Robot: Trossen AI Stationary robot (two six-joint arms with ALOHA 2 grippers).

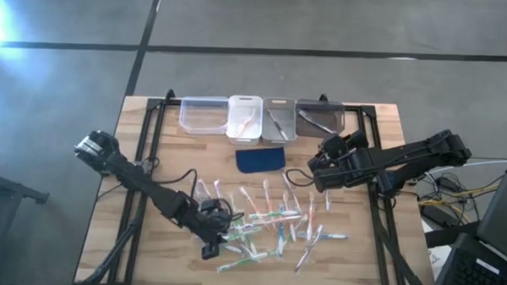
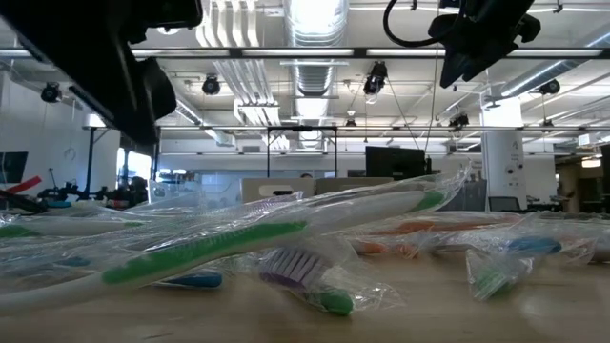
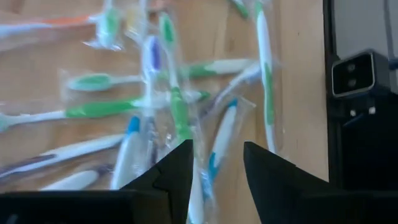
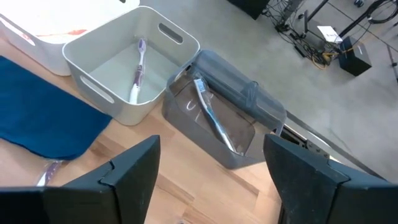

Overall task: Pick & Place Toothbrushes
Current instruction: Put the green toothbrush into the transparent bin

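While the high view shows my left gripper low over the toothbrushes scattered on the table's near half, my right gripper hangs near the far right, just short of the bins lined along the far edge, beside the blue pad.

From the low view, wrapped toothbrushes lie flat in crinkled sleeves; neither gripper is at the wood.

Through the left wrist view, my fingers stand narrowly apart over a blue-accented brush, nothing pinched between them.

Through the right wrist view, the fingers are wide and empty above a grey bin holding one brush; the white bin beside it holds another.

I judge the right arm has finished a drop-off and the left is starting a pick. Next I should lower the left, straddle one brush and close, careful that the slippery wrappers don't bring neighbours along.
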